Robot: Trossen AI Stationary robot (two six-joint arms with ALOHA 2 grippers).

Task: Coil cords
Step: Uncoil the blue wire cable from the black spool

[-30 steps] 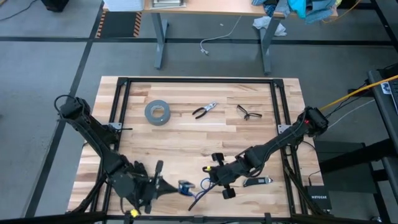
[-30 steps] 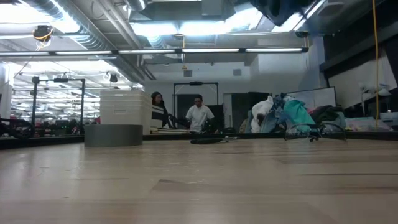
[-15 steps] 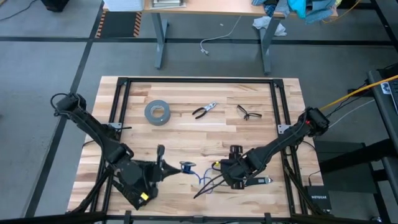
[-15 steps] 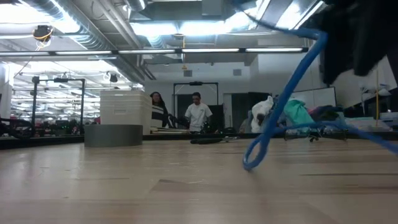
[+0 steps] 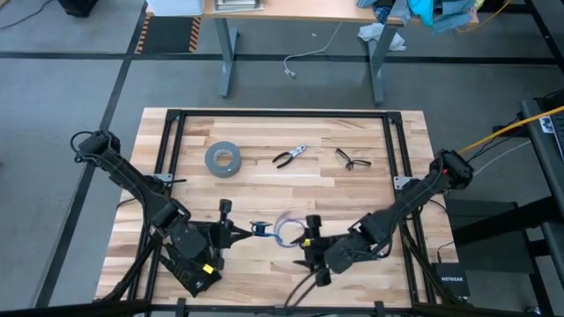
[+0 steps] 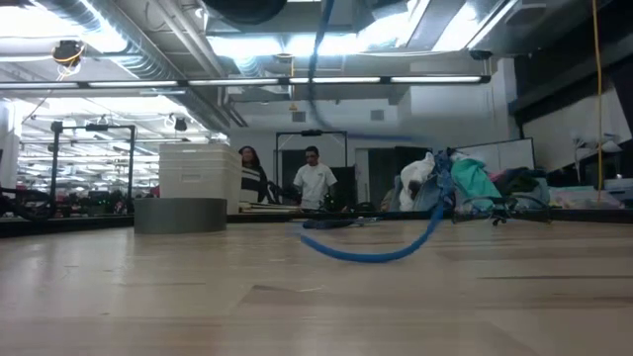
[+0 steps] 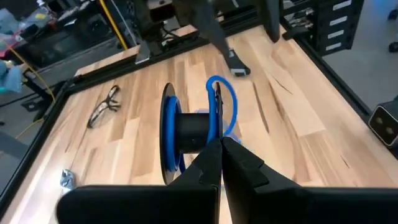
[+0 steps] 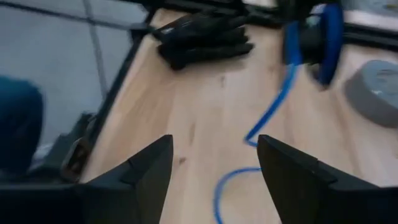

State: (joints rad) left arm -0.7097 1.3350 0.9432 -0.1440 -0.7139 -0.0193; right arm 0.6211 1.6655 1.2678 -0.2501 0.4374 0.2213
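Worktop [image 5: 264, 185] of pale wood planks carries both dark arms at its near edge, with a grey tape roll [image 5: 223, 158], pliers [image 5: 289, 156] and safety glasses [image 5: 352, 159] lined up across its far half. Left gripper [image 5: 231, 232] sits near the front left, jaws together on the black-and-blue spool of the cords [image 7: 189, 127], which it holds well above the wood. Right gripper [image 5: 311, 242] lies close beside it toward the front centre, jaws wide apart and gripping nothing. Blue cord loops loosely between the two grippers, one slack curve hanging above the wood
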